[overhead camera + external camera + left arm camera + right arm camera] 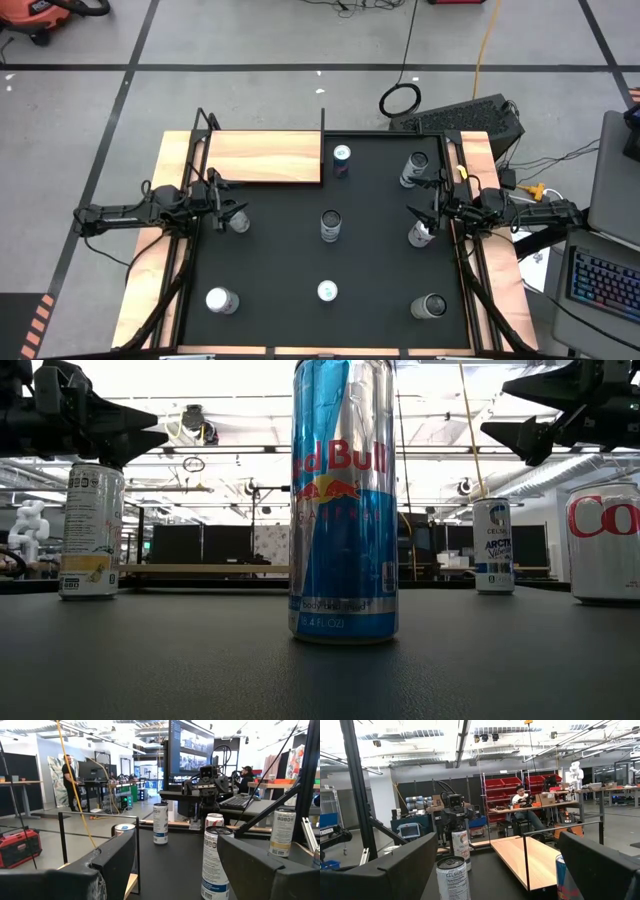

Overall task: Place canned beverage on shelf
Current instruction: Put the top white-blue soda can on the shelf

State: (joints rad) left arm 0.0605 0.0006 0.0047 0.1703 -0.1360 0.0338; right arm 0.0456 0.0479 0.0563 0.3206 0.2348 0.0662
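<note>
Several beverage cans stand upright on the black mat (370,260). Among them are a slim blue and silver can (343,500) near the front, a Celsius can (452,877), and one can (341,158) just right of the shelf. The shelf (262,157) is a light-wood board with thin black uprights, lying at the table's far left (525,855). My left gripper (228,208) hangs open above the mat's left edge, beside a can (237,220). At the right edge my right gripper (425,212) is open above another can (421,232). Neither gripper holds anything.
Black frame rails (180,270) run along both table sides. Cables lie beyond the far right corner, and a keyboard and a monitor sit to the right. People (525,800) are at desks in the room behind. Bare mat (280,260) lies between the cans.
</note>
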